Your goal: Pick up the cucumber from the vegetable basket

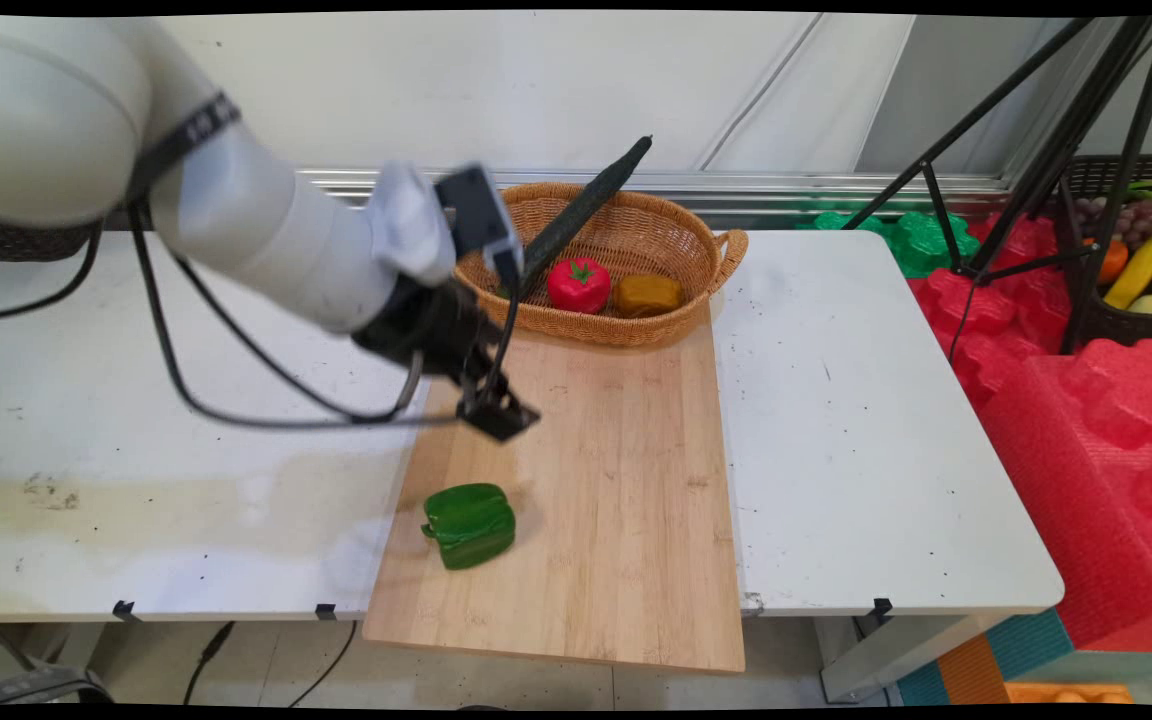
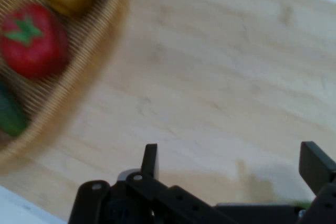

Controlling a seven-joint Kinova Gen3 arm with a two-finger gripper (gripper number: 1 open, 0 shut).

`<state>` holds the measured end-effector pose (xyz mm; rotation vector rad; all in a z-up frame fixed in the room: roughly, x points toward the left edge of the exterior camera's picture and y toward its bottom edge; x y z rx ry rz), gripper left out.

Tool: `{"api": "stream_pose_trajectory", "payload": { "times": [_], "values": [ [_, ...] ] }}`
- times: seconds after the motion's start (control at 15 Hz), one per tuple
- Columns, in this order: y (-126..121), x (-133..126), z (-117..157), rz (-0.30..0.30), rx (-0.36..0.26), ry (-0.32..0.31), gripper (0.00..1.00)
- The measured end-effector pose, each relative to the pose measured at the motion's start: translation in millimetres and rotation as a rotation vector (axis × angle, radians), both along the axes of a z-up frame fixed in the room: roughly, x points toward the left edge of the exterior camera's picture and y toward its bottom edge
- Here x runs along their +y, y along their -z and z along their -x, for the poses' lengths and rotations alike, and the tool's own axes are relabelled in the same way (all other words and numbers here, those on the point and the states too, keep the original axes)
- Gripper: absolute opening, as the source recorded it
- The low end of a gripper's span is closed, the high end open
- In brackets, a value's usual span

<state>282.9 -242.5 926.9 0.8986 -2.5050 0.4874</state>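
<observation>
A: Where is the gripper (image 1: 498, 405) seen, and how are its fingers set?

B: It is seen just left of the main view's centre, above the board (image 1: 586, 480). In the hand view the gripper (image 2: 233, 163) is spread wide, with nothing held between the fingers (image 2: 150, 161).

A: What is found nearest to it?

B: A green pepper (image 1: 469, 524) is seen lying on the board, lower in the frame and apart from the gripper.

A: And beyond it?

B: A basket (image 1: 626, 325) is set at the board's upper edge on the tabletop (image 1: 856, 420). A tomato (image 1: 578, 284), a brown item (image 1: 647, 295) and a long dark cucumber (image 1: 586, 210) are held in it. In the hand view's upper left, the basket (image 2: 102, 66) and tomato (image 2: 34, 40) are seen.
</observation>
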Motion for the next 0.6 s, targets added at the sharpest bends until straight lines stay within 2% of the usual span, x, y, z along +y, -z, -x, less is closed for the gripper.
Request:
{"api": "stream_pose_trajectory", "payload": {
  "times": [0.27,0.6],
  "values": [
    [-32,-36,-9,0.075,0.036,-0.064,1.00],
    [-42,-95,-26,0.148,0.044,-0.180,1.00]
  ]
}}
